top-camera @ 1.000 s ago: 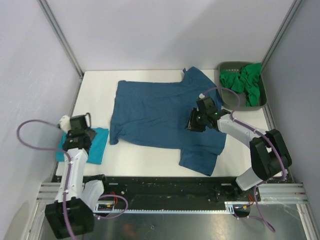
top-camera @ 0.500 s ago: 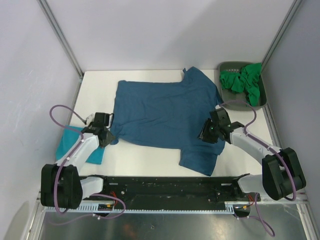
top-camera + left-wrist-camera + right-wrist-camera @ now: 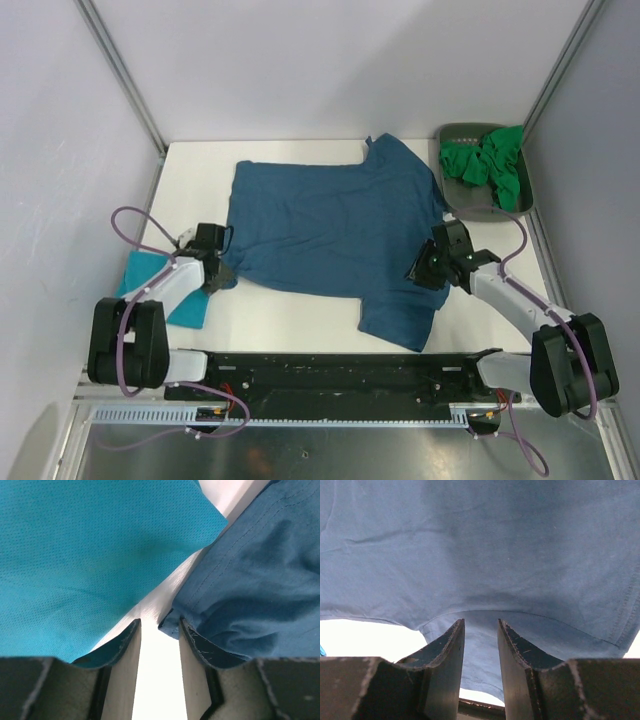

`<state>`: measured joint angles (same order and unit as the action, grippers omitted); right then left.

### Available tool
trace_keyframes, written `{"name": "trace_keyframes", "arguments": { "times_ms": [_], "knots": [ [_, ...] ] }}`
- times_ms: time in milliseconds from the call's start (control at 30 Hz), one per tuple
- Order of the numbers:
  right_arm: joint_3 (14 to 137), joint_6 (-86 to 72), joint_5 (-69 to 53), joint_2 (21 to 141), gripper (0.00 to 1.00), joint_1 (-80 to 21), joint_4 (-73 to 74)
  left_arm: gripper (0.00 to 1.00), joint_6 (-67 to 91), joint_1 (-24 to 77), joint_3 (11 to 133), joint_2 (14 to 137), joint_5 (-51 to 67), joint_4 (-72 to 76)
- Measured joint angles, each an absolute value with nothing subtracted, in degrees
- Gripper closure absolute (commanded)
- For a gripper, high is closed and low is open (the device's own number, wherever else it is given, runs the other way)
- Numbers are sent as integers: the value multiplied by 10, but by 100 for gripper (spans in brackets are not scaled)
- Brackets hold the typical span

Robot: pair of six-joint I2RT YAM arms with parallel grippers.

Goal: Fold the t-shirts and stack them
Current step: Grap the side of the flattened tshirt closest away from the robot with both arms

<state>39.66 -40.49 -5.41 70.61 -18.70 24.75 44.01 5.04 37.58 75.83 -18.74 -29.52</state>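
Observation:
A dark steel-blue t-shirt lies spread flat across the middle of the white table. A folded turquoise t-shirt rests at the left edge. My left gripper sits low at the blue shirt's near-left corner. In the left wrist view that gripper is open, with the blue shirt's corner just at its tips, bare table between the fingers and the turquoise shirt to the left. My right gripper is at the blue shirt's right side and stands open low over the cloth.
A dark grey tray at the back right holds crumpled bright green shirts. Enclosure walls stand close on the left, back and right. A black rail runs along the table's near edge.
My left arm swung from above the turquoise shirt over to the blue shirt's near-left corner and its jaws narrowed a little. My right gripper slid rightwards and nearer, toward the shirt's right edge.

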Motion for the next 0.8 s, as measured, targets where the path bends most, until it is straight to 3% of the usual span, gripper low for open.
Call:
{"name": "trace_keyframes", "arguments": {
  "times_ms": [167, 400, 800],
  "knots": [
    [392, -404, -54, 696, 63, -178, 255, 65, 441, 50, 376, 781, -187, -276],
    [391, -403, -48, 682, 66, -171, 268, 97, 440, 50, 376, 789, -178, -249],
    [340, -421, -20, 630, 70, -87, 340, 100, 415, 42, 396, 678, -194, -266]
  ]
}}
